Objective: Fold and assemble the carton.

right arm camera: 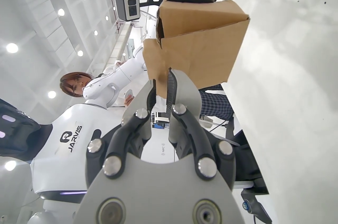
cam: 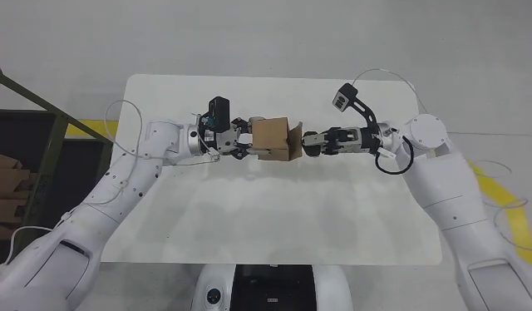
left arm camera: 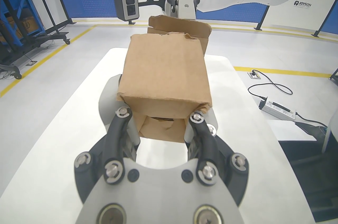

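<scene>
Holding the carton [cam: 277, 138] raised above the table [cam: 291, 219], nearer its far edge than its near one. Clasping one end with the left gripper [left arm camera: 160, 116], spread wide across the carton's sides; reaching to a loose flap [right arm camera: 154, 61] at the other end with the right gripper [right arm camera: 161, 82], nearly closed with nothing between its fingers.
</scene>
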`<state>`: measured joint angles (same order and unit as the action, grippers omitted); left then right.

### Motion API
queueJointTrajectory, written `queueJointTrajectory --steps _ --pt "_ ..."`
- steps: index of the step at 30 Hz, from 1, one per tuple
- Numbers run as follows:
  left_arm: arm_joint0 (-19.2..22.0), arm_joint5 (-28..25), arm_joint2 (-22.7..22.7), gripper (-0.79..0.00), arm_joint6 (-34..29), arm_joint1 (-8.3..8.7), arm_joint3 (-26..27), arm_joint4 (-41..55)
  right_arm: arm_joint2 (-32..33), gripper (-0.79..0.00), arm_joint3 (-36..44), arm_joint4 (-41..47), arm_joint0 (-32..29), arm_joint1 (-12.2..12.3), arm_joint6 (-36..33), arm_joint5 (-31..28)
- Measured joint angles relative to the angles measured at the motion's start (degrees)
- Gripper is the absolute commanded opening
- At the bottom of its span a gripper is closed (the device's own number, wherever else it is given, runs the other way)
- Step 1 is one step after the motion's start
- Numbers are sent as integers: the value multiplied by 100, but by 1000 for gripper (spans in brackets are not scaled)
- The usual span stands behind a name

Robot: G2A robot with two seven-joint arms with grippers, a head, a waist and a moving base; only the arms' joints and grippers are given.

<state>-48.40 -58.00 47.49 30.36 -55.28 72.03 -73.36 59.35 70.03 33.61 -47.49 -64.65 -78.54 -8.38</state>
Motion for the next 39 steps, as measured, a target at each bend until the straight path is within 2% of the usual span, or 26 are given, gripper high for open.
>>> queueJointTrajectory --steps 4,12,39 --pt "-25 0 28 -502 -12 0 27 -20 -13 -662 37 -105 30 4 6 42" --pt "-73 0 73 -496 -38 -1 76 -54 -47 -671 104 -294 43 14 0 86" --pt "-285 64 265 -505 -151 -46 356 -363 -136 -763 248 -574 94 26 152 352"
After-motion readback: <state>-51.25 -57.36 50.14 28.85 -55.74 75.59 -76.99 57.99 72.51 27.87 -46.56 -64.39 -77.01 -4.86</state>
